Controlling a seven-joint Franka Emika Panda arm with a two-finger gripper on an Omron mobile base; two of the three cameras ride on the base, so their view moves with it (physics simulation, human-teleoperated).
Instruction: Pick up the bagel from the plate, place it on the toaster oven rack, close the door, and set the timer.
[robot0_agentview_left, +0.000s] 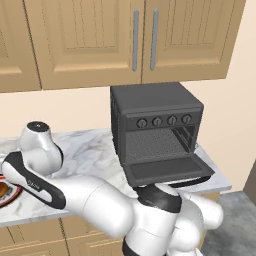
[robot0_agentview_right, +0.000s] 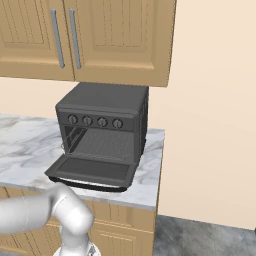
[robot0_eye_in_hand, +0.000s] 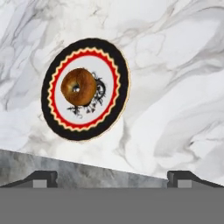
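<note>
The bagel (robot0_eye_in_hand: 86, 81) lies left of centre on the plate (robot0_eye_in_hand: 119, 65), which rests on marble counter. My gripper (robot0_eye_in_hand: 111, 177) hovers above them, open, its fingertips (robot0_eye_in_hand: 43, 177) set wide apart with nothing between them. In the left base view the plate (robot0_agentview_left: 13, 196) and the bagel (robot0_agentview_left: 2, 190) peek in at the left edge beneath my arm. The toaster oven (robot0_agentview_left: 155, 102) (robot0_agentview_right: 105, 102) stands at the counter's right end. Its door (robot0_agentview_left: 167, 169) (robot0_agentview_right: 92, 170) is dropped open flat, baring the rack (robot0_agentview_left: 152, 144) (robot0_agentview_right: 107, 142) inside.
Four knobs (robot0_agentview_left: 164, 121) (robot0_agentview_right: 95, 121) run across the oven front above the cavity. Wooden wall cabinets (robot0_agentview_left: 135, 35) hang above the oven. The marble counter (robot0_agentview_left: 95, 150) ends just right of the oven, with a bare wall (robot0_agentview_right: 210, 125) beyond.
</note>
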